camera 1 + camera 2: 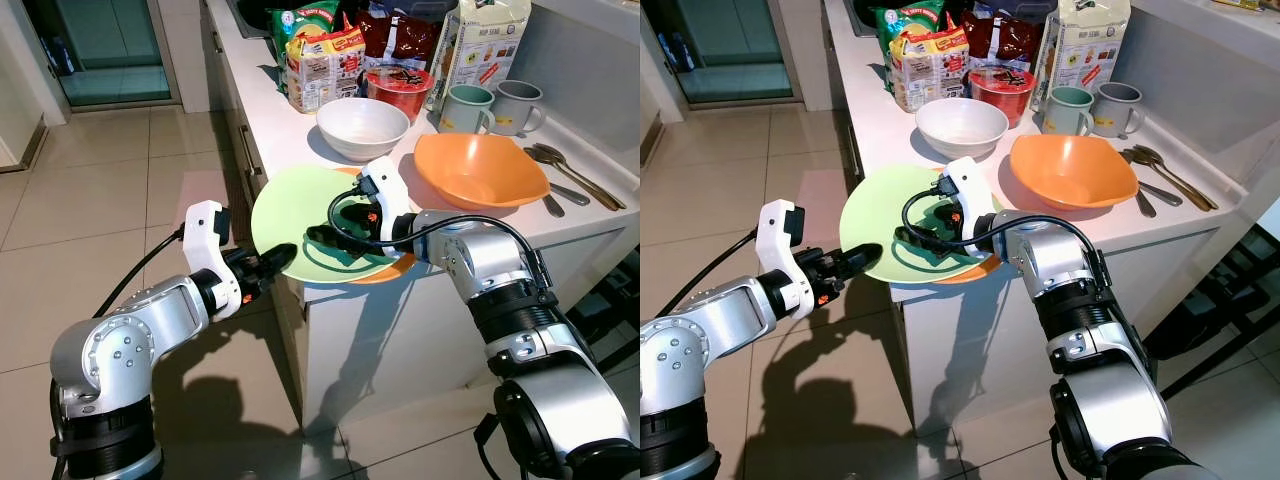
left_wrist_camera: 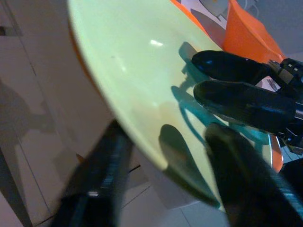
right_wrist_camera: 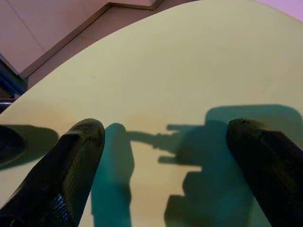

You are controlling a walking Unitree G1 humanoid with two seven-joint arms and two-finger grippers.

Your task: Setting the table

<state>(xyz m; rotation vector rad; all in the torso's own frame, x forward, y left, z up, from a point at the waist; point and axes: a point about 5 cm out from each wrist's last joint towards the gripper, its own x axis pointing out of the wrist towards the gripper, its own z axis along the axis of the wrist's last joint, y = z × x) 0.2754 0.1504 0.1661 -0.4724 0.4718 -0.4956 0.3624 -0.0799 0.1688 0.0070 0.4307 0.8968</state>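
Silver arms reach in from both sides toward the near corner of the white counter (image 1: 590,225). The left gripper (image 1: 275,262) comes from the floor side, its two black fingers straddling the overhanging rim of the green plate (image 1: 290,215): one finger lies over the plate's face and the other under it (whether they actually pinch the rim I cannot tell). The right gripper (image 1: 330,238) rests over the plate's inner surface with its fingers spread wide apart and nothing between them; its wrist view shows both fingertips (image 3: 71,165) just above the pale green glaze, casting shadows on it.

That green plate sits on top of an orange plate (image 1: 395,268), and the pair juts out past the counter edge over the tiled floor (image 1: 100,200).

Just beyond, to the right, stands an orange bowl (image 1: 480,170), and behind the plates a white bowl (image 1: 362,127). Spoons (image 1: 570,175) lie to the right of the orange bowl. Farther back are two grey-green mugs (image 1: 490,105), a red instant-noodle cup (image 1: 398,90), and packets of food (image 1: 320,60) against the wall.
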